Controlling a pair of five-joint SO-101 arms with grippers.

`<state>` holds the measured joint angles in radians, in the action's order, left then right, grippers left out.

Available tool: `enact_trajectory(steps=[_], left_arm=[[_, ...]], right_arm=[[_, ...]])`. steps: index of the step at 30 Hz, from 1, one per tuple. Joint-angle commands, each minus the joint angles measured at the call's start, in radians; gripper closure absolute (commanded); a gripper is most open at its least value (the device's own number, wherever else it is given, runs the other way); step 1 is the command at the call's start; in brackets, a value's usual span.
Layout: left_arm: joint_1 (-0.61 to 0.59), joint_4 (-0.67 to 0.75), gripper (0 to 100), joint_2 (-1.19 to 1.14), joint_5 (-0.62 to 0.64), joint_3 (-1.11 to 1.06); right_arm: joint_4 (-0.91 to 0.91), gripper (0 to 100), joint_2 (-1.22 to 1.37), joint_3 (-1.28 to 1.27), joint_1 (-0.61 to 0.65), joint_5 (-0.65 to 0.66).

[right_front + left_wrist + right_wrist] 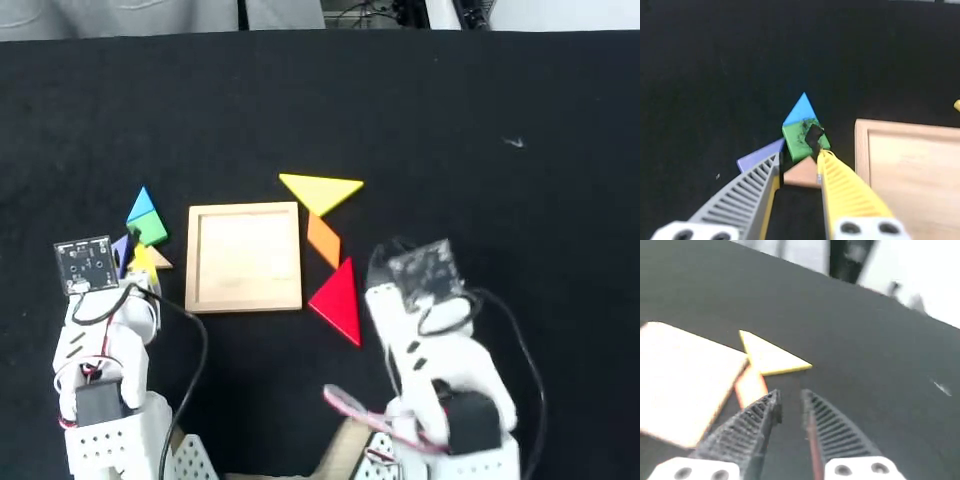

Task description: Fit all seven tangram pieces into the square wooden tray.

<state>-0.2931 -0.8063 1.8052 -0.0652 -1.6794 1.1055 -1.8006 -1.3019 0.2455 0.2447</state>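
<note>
The square wooden tray [243,290] [862,150] lies mid-table with nothing in it. To its left lies a cluster: blue triangle [142,205] [802,110], green square [152,229] [797,142], purple piece [121,250] [757,159] and tan triangle [163,262] [801,176]. My left gripper [798,159] [145,262] is above this cluster, part open and holding nothing; the tan triangle lies on the table below, seen between its grey and yellow fingers. Right of the tray lie a yellow triangle [320,190] [770,356], an orange parallelogram [323,240] [750,387] and a red triangle [338,298]. My right gripper [790,397] hangs narrowly open above the cloth near the orange piece, holding nothing.
Black cloth [480,180] covers the table, with wide free room behind and to the right of the tray. Both arm bases [110,440] stand at the near edge. A red-and-white cable [350,405] loops beside the right arm's base.
</note>
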Motion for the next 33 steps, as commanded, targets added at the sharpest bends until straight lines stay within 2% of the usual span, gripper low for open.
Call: enact_trajectory(steps=[1,7,11,15,17,21,28,33], left_arm=[[-0.001,-0.028,87,0.008,-0.006,0.007],[-0.025,-0.043,87,0.008,-0.041,-0.004],[-0.073,-0.043,87,0.008,-0.04,-0.004],[-0.13,-0.037,87,0.009,-0.04,-0.002],[-0.15,-0.035,87,0.009,-0.038,-0.001],[-0.157,-0.035,87,0.009,0.014,0.001],[-0.153,-0.035,87,0.009,0.023,0.001],[-0.151,-0.034,87,0.009,0.023,-0.001]], right_arm=[[0.006,89.7,0.168,0.12,0.08,0.0],[0.057,89.3,0.667,0.363,0.084,-0.014],[0.196,89.1,0.957,0.575,0.084,-0.13],[0.261,79.9,1.182,0.664,0.112,-0.166],[0.258,74.8,1.273,0.674,0.153,-0.176],[0.221,76.1,1.403,0.693,0.261,-0.256],[0.183,76.1,1.55,0.728,0.269,-0.27],[0.121,76.1,1.712,0.734,0.262,-0.358]])
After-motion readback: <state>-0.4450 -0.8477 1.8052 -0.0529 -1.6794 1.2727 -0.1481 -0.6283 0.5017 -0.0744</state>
